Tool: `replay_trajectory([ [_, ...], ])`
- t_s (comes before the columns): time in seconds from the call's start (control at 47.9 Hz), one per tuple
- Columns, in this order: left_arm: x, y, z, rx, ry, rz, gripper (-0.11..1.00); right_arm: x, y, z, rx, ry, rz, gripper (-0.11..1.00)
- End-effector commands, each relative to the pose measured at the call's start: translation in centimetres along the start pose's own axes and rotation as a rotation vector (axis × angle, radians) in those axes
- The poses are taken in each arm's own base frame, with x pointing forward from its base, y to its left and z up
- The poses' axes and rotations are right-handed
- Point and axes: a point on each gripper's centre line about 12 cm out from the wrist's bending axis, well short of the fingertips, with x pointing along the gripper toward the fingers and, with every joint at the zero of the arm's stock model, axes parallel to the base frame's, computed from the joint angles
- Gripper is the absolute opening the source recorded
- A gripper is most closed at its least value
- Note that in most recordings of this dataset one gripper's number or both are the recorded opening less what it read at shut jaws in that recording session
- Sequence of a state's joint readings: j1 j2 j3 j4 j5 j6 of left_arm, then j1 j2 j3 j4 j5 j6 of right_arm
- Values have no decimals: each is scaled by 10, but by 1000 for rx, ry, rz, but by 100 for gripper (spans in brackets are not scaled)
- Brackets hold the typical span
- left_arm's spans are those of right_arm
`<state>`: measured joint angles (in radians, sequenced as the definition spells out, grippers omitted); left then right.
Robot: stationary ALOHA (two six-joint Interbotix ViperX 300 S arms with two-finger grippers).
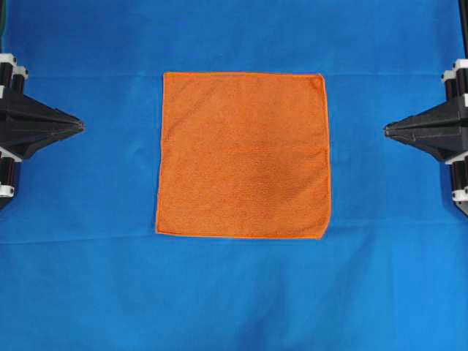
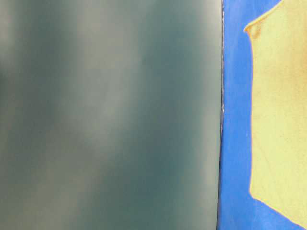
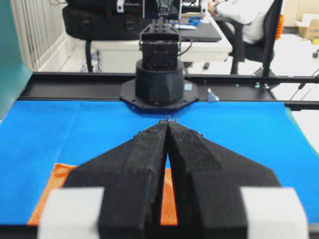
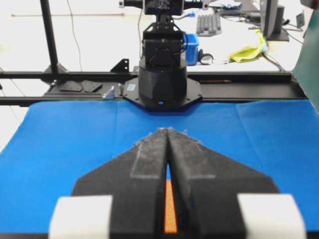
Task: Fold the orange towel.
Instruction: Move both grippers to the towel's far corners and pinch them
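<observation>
You're at the very start: the towel lies flat and unfolded in the middle of the blue cloth, with no fold begun. Your left gripper and right gripper sit well apart from it on either side, both closed to a point and holding nothing. Next, I'd judge, you need to open the jaws and reach for corners along one edge

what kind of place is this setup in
Most likely a robotics lab or office workroom. Two arms face each other across a table draped in a blue cloth, an orange towel lying flat between them. Behind, the wrist views show a seated person at a desk and a keyboard.
</observation>
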<state>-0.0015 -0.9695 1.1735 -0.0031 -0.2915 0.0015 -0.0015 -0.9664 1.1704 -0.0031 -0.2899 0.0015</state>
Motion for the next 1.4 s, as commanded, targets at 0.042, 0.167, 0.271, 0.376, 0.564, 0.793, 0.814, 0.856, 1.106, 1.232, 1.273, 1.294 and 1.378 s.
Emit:
replay_trajectory([
  [0.042, 7, 3, 1, -35, 55, 16, 0, 4, -1, 8, 6, -8, -6, 0],
  [0.167, 13, 9, -3, -33, 88, 47, 0, 8, -9, 9, 32, 35, -48, 0],
  [0.271, 19, 21, -14, -34, 135, 100, 0, 12, -26, 0, 72, 106, -128, 0],
  [0.376, 26, 38, -29, -39, 199, 174, 0, 17, -41, -12, 99, 174, -200, 0],
  [0.564, 40, 63, -50, -52, 297, 264, 1, 25, -73, -38, 152, 287, -336, 0],
  [0.793, 55, 98, -85, -84, 427, 373, 53, 38, -109, -79, 208, 469, -457, 16],
  [0.814, 56, 102, -88, -87, 437, 383, 60, 40, -113, -85, 216, 495, -469, 22],
  [0.856, 58, 108, -98, -93, 457, 400, 72, 43, -118, -91, 227, 526, -482, 35],
  [1.106, 63, 134, -149, -120, 539, 470, 91, 55, -144, -138, 262, 677, -537, 60],
  [1.232, 67, 145, -172, -131, 571, 494, 91, 59, -151, -156, 271, 713, -551, 60],
  [1.273, 68, 149, -179, -135, 581, 501, 91, 60, -153, -161, 272, 719, -554, 60],
  [1.294, 69, 151, -181, -136, 584, 504, 91, 60, -155, -164, 274, 721, -558, 60],
  [1.378, 74, 159, -192, -141, 600, 519, 91, 62, -158, -175, 277, 733, -562, 60],
])
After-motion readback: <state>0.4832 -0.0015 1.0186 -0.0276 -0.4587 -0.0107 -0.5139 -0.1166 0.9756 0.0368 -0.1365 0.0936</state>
